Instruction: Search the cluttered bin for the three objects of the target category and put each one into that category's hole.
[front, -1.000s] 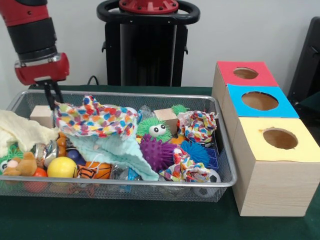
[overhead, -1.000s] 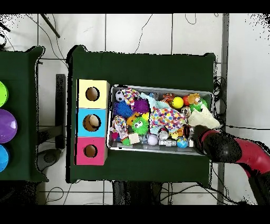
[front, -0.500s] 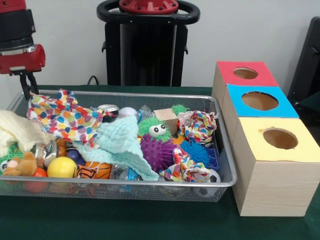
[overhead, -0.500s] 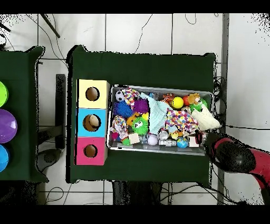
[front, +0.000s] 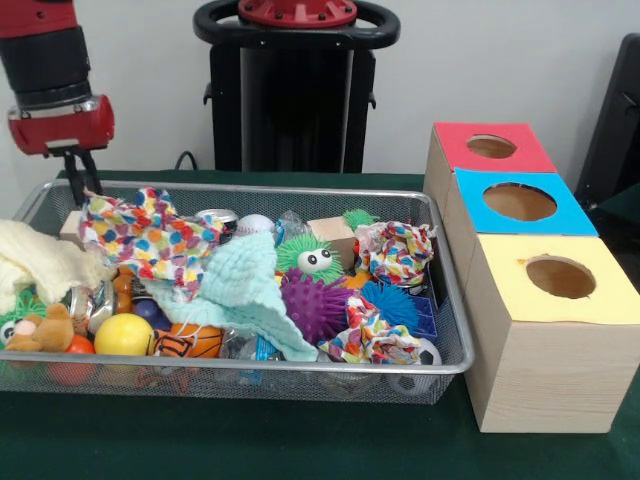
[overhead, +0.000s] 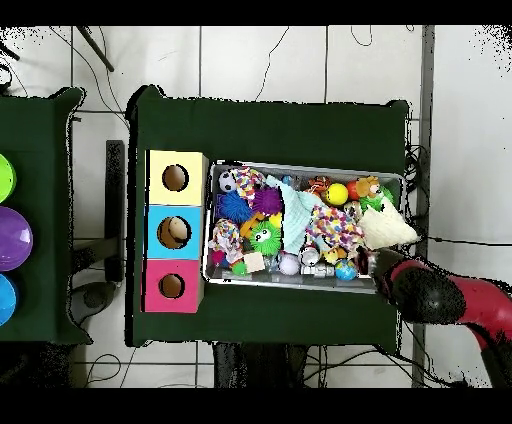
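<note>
The wire bin (front: 452, 300) is packed with toys and cloths. My gripper (front: 83, 188) hangs over its far left corner, shut on the corner of a multicoloured dotted cloth (front: 150, 238) that drapes over the clutter. In the overhead view the gripper (overhead: 381, 262) sits at the bin's (overhead: 300, 283) lower right, by the same cloth (overhead: 336, 226). A mint cloth (front: 240, 285), a cream cloth (front: 40, 260), a green furry ball with eyes (front: 310, 258), a purple spiky ball (front: 315, 305), a blue spiky ball (front: 390, 300) and a yellow ball (front: 123, 335) lie in view.
Three wooden boxes stand right of the bin, each with a round hole: red top (front: 490, 148), blue top (front: 520, 200), yellow top (front: 560, 280). A wooden block (front: 330, 232), a can (front: 215, 218), a soccer ball (front: 425, 352) and a stuffed bear (front: 40, 330) crowd the bin.
The gripper dragged the dotted cloth left across the bin, then came back slightly right. A can and a white ball came into sight; the mint cloth now shows more.
</note>
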